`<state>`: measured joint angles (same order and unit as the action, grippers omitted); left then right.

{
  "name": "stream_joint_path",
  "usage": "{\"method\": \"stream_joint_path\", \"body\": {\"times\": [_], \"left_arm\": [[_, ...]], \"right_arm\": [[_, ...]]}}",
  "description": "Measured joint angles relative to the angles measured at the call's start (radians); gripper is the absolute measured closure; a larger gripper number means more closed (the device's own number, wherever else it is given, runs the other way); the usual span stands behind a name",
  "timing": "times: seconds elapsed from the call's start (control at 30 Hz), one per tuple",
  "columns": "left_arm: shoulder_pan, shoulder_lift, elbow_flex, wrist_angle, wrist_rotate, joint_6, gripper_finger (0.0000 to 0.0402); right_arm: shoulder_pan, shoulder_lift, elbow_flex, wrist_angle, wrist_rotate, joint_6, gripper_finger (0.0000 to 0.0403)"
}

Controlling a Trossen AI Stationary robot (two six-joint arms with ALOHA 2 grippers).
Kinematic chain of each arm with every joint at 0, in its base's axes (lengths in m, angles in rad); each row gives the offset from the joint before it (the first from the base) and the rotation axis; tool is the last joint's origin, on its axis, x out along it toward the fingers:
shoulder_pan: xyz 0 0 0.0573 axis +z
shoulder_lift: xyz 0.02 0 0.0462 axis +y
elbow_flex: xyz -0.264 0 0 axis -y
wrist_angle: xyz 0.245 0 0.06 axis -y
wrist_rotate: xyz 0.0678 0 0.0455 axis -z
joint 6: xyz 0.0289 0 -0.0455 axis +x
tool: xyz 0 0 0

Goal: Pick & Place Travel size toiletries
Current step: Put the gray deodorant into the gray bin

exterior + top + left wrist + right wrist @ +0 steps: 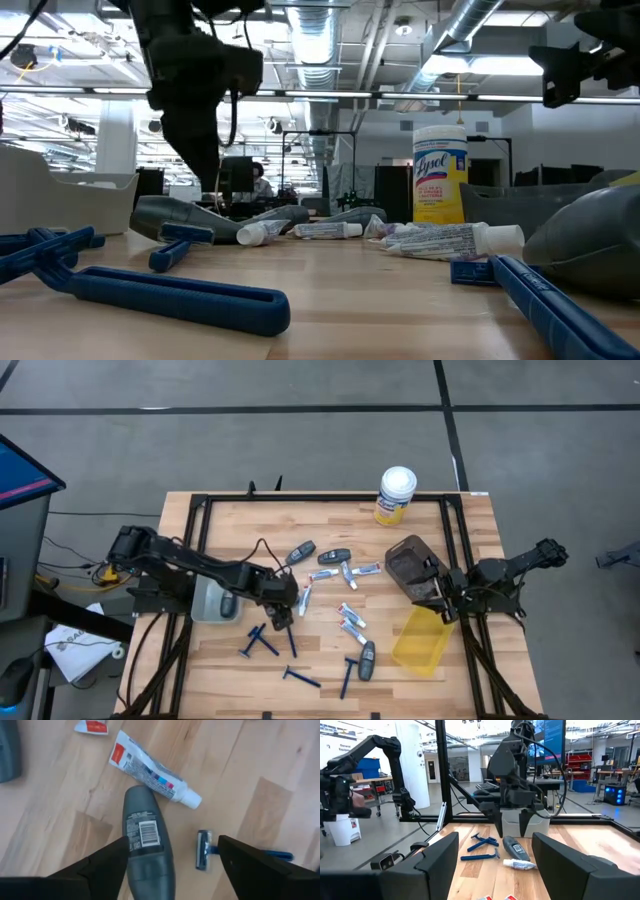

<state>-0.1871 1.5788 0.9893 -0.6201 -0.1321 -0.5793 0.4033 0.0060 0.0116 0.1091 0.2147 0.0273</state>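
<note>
Left gripper point(170, 865) pointed straight down, as you saw, fingers spread wide astride the dark grey shaver bottle point(146, 850) lying on the table point(260, 765) beside a toothpaste tube point(150, 770), gripping nothing. Right gripper point(495, 855) waited open, empty.

The scene is lit evenly and brightly from overhead; rows of ceiling lights point(60, 55) are seen glowing in the low view. Only soft, short shadows are cast on the tabletop point(330, 660). In the low view the nearest blue razor point(170, 292) is rendered blurred, and the grey shape at the right edge is out of focus. In the left wrist view the dark fingers point(105, 867) are softened, while the barcode label on the grey bottle point(145, 845) stays readable. Straight frame bars are bowed slightly in the right wrist view.
</note>
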Motion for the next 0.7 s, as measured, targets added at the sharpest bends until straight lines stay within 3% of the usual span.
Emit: {"method": "stream_joint_path", "body": {"times": [0.27,0.7], "left_arm": [[0.000,0.067,0.000,-0.009,-0.017,-0.010,0.0063],[0.000,0.174,-0.003,-0.033,-0.005,-0.033,0.0087]], "right_arm": [[0.000,0.000,0.000,0.000,0.000,0.000,0.0159],[0.000,0.000,0.000,0.000,0.000,0.000,0.0159]]}}
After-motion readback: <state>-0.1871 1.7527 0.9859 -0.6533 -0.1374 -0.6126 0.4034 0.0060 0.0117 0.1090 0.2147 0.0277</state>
